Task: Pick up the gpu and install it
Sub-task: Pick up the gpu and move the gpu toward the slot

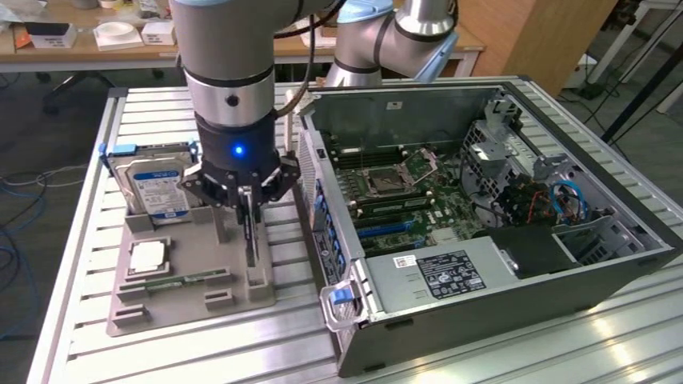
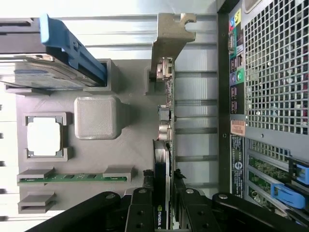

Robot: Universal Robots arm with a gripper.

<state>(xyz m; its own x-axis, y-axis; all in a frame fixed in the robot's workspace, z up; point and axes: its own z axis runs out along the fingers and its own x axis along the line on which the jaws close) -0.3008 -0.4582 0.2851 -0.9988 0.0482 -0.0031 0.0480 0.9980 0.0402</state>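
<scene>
**Claw clamped on the upright gpu at the grey tray**

The gpu [image 1: 249, 240] [image 2: 163, 145] is a thin, flat, dark circuit-board card. It stands on its long edge over the grey moulded plastic tray [image 1: 192, 240] [image 2: 130, 145], along the tray side nearest the computer. In the wrist view it is seen edge-on as a narrow strip with small silver parts along it. A bent silver metal bracket [image 2: 170, 36] sits at its far end, and a green-and-white logo at the end under the claw.

The black multi-link claw [image 1: 248, 196] [image 2: 161, 209], on the grey and silver arm [image 1: 226, 72], sits down over the card's upper edge. Its fingers [image 2: 143, 208] are drawn in to a narrow gap and press on both faces, so it has hold of the gpu. Whether the card's lower edge is seated in its slot cannot be told.

There is one gpu. The tray also carries:
- one boxy silver hard drive [image 1: 158, 190] [image 2: 43, 77] with a blue-and-white label, standing in one blue plastic carrier [image 1: 126, 150] [image 2: 72, 46]
- one square silver processor chip [image 1: 146, 256] [image 2: 44, 137] in a framed recess
- one slim green memory stick [image 1: 181, 282] [image 2: 72, 177] lying between low holders
- one plain grey raised block [image 2: 96, 118]

Just beside the tray, on the exterior view's right, lies one open black tower computer case [image 1: 481, 320] [image 2: 275, 72], with its green motherboard exposed. Tray and case both rest on one slatted aluminium table [image 1: 139, 112] [image 2: 120, 24]
</scene>
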